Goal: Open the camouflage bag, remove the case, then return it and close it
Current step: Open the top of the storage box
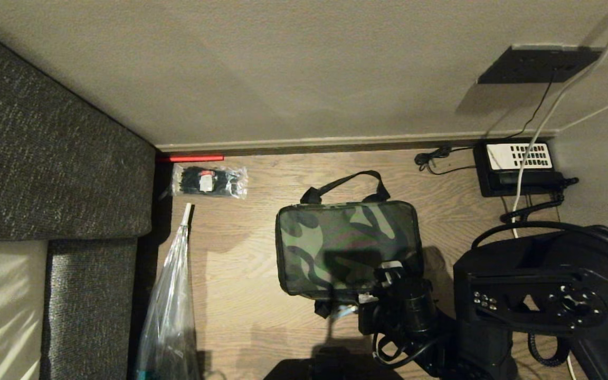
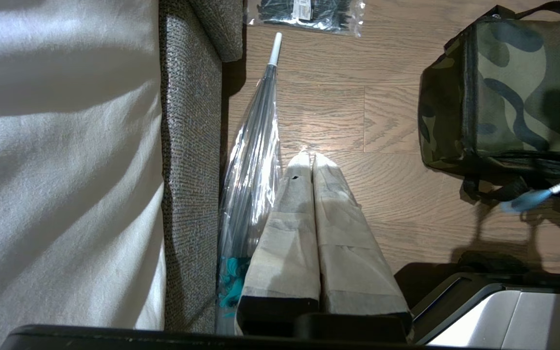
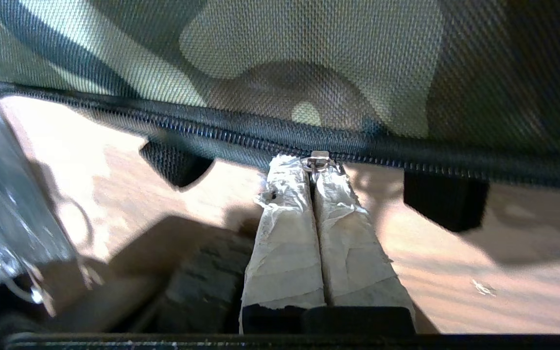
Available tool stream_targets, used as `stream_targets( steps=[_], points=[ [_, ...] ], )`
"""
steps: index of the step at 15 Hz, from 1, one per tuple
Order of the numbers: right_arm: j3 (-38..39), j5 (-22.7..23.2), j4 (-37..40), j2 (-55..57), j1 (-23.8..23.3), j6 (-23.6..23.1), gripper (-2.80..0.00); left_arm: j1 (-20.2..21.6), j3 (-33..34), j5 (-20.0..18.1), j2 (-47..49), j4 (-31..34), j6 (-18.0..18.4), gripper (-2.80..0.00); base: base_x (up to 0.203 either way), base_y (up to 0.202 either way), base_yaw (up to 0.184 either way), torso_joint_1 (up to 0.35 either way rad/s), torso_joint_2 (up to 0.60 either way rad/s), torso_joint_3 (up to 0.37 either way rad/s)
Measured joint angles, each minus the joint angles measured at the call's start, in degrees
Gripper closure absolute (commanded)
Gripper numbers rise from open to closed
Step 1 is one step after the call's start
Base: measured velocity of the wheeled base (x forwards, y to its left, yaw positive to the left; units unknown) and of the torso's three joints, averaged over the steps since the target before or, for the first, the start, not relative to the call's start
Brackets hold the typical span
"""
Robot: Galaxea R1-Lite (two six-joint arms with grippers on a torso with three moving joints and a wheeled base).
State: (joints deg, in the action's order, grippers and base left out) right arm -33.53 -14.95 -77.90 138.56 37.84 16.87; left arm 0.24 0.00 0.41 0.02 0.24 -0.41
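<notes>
Camouflage bag [image 1: 347, 247]: lies flat on the wooden floor [image 1: 240, 295], lid zipped shut, one strap handle [image 1: 344, 184] on its side towards the wall.
Case: not visible; presumably inside the bag.
Right hand [image 3: 315, 167]: at the bag's edge nearest the robot, its taped fingers [image 3: 287, 233] pressed together on the metal zipper pull [image 3: 318, 161] of the black zipper [image 3: 202, 130].
Left hand [image 2: 309, 160]: well clear of the bag, out towards the sofa [image 1: 45, 174], hanging over bare floor beside a clear folded umbrella [image 2: 253, 160]; fingers together, holding nothing.
Step in hand: the opening, at its very start; the pull looks pinched but the zipper is fully done up.
Next move: I judge the pull must be drawn along the zipper line and round the bag's corners, with the pinch kept firm; a slip off the small tab seems the main risk, and the soft bag may drag along the floor.
Other things: a packet of black ties [image 1: 210, 181] beyond the bag near the wall; a black telephone [image 1: 518, 166] off towards the corner.
</notes>
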Motion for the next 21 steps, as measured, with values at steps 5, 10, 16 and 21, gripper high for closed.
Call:
stream_targets(
  steps=[5, 10, 16, 21],
  points=[
    [1.35, -0.42, 5.72, -3.78, -0.42, -2.33, 0.00, 0.00, 0.00, 0.02, -0.02, 0.02, 0.00, 0.00, 0.000, 0.000, 0.000, 0.000, 0.00, 0.000],
    [3.40, -0.39, 5.49, -5.16, -1.04, -4.22, 0.00, 0.00, 0.00, 0.00, -0.02, 0.02, 0.01, 0.00, 0.000, 0.000, 0.000, 0.000, 0.00, 0.000],
    [3.63, -0.79, 5.36, -5.07, -1.60, -6.01, 0.00, 0.00, 0.00, -0.01, -0.02, 0.03, 0.00, 0.00, 0.000, 0.000, 0.000, 0.000, 0.00, 0.000],
    [5.11, -0.34, 5.47, -5.85, -1.95, -8.54, 0.00, -0.02, 0.00, -0.01, -0.02, 0.00, -0.02, 0.00, 0.000, 0.000, 0.000, 0.000, 0.00, 0.000]
  ],
)
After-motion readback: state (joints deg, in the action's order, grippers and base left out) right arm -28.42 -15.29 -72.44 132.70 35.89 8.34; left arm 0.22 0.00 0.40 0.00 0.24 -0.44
